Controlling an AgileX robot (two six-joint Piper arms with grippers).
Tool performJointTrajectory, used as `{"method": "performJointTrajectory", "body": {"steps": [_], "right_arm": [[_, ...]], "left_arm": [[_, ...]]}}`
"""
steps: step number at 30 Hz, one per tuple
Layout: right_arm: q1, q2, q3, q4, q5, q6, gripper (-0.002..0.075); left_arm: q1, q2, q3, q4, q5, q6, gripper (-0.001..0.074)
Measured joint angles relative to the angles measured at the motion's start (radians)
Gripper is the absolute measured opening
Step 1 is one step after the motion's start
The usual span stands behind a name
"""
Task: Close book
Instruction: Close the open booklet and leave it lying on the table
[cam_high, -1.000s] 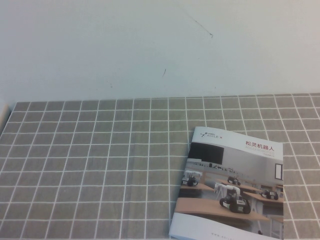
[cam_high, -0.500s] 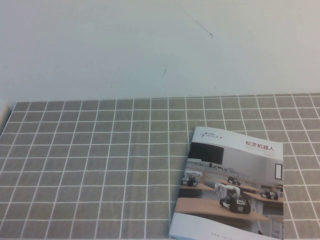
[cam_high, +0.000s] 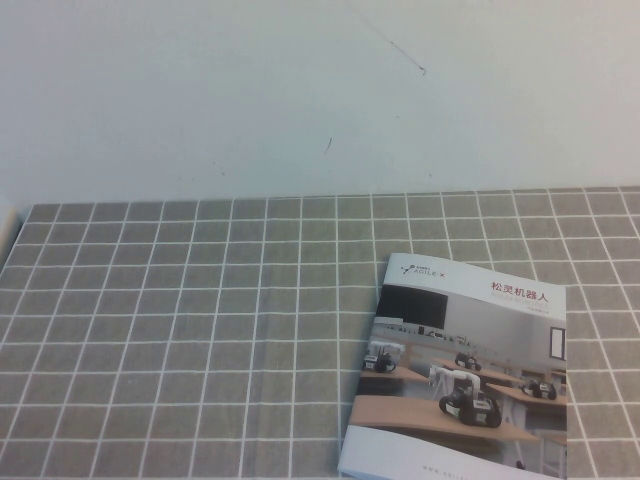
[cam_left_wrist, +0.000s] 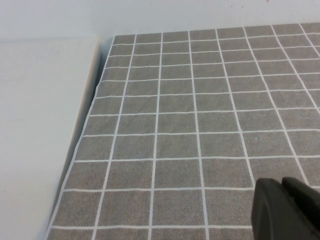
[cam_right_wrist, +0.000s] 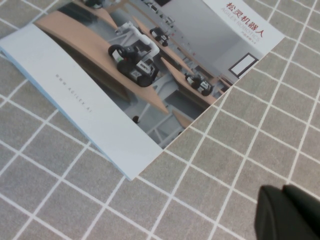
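The closed glossy booklet with a robot-photo cover (cam_high: 460, 375) lies flat, near right, on the grey checked tablecloth (cam_high: 180, 320). The left gripper (cam_left_wrist: 283, 182) hangs over the cloth's left side and the right gripper (cam_right_wrist: 283, 189) beside the booklet, both pressed together

A grey checked cloth (cam_high: 180, 330) is lying beneath the left gripper (cam_left_wrist: 286, 202) and the right gripper (cam_right_wrist: 287, 210). A white ledge (cam_left_wrist: 40, 125) is bordering it, well apart from the left gripper. A wall (cam_high: 300, 90) is rising beyond both.

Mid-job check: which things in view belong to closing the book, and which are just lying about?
Job: book, lying flat, cover up, on the robot's right; right gripper, beside the book; left gripper, near the tablecloth's left edge.
Not job: tablecloth; white wall.
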Motion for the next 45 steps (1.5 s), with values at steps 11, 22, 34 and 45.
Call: {"method": "performJointTrajectory", "body": {"steps": [11,22,34,45], "right_arm": [[0.0,0.0,0.0,0.0,0.0,0.0,-0.0003],[0.0,-0.071,0.0,0.0,0.002,-0.003,-0.0003],[-0.222,-0.394,0.227,0.009,-0.186,-0.017,-0.0003],[-0.286,-0.418,0.391,0.007,-0.326,-0.015,-0.0003]], "left_arm": [[0.0,0.0,0.0,-0.002,0.0,0.0,-0.0002],[0.0,0.0,0.0,-0.004,0.0,0.0,-0.0002],[0.0,0.0,0.0,-0.004,0.0,0.005,-0.0002],[0.0,-0.002,0.0,-0.008,0.0,0.005,-0.0002]]}}
